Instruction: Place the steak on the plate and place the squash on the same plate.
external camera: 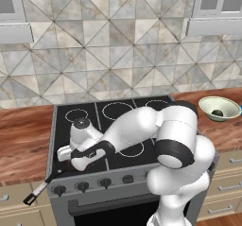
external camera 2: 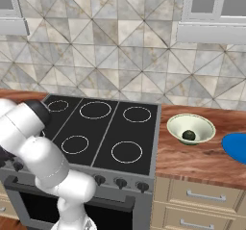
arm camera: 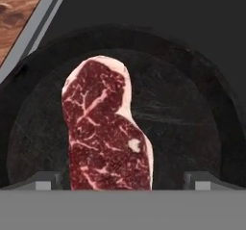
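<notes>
The steak (arm camera: 105, 128), red with white marbling and a fat edge, lies in a black frying pan (arm camera: 182, 113) on the stove's front-left burner. My gripper (arm camera: 122, 182) hovers close over it, open, with its two fingertips (arm camera: 44, 182) standing wide on either side of the steak's near end. From the left base view the gripper (external camera: 71, 163) points down over the pan. The small dark squash (external camera 2: 189, 135) sits inside a pale bowl (external camera 2: 202, 123) on the counter right of the stove. The blue plate (external camera 2: 236, 147) lies further right, cut off by the frame edge.
The pan's handle (external camera: 38, 191) sticks out over the stove's front-left corner. The black cooktop (external camera 2: 115, 123) has several ringed burners. Wooden counter (external camera: 23, 140) runs on both sides; drawers (external camera 2: 202, 195) sit below and the tiled wall behind.
</notes>
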Controlling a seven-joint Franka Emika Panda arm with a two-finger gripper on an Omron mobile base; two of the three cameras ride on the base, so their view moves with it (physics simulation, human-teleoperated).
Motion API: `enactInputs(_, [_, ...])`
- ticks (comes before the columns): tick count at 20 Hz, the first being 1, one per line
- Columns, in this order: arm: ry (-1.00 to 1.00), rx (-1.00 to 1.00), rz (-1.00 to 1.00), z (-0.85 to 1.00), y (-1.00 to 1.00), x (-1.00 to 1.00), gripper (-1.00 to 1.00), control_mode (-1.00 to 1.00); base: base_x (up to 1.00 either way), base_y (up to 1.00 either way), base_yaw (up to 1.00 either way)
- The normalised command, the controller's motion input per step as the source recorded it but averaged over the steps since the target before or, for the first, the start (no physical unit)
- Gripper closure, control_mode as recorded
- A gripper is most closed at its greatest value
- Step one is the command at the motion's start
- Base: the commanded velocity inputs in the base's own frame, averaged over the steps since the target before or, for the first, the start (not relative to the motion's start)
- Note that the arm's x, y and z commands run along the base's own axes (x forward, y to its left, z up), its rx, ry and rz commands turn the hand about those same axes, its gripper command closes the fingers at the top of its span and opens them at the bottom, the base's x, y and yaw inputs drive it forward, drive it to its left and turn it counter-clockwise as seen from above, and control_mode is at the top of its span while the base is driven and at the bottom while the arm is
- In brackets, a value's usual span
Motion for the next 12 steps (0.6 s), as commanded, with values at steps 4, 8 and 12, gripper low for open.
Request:
enactInputs(4, [0.00, -0.09, 0.00, 0.00, 0.26, 0.00, -1.00, -1.00, 0.00, 0.00, 0.00])
enactInputs(8, [0.00, -0.08, 0.00, 0.00, 0.17, 0.01, -1.00, -1.00, 0.00, 0.00, 0.00])
enactInputs(12, [0.00, -0.01, 0.00, 0.00, 0.06, 0.07, -1.00, -1.00, 0.00, 0.00, 0.00])
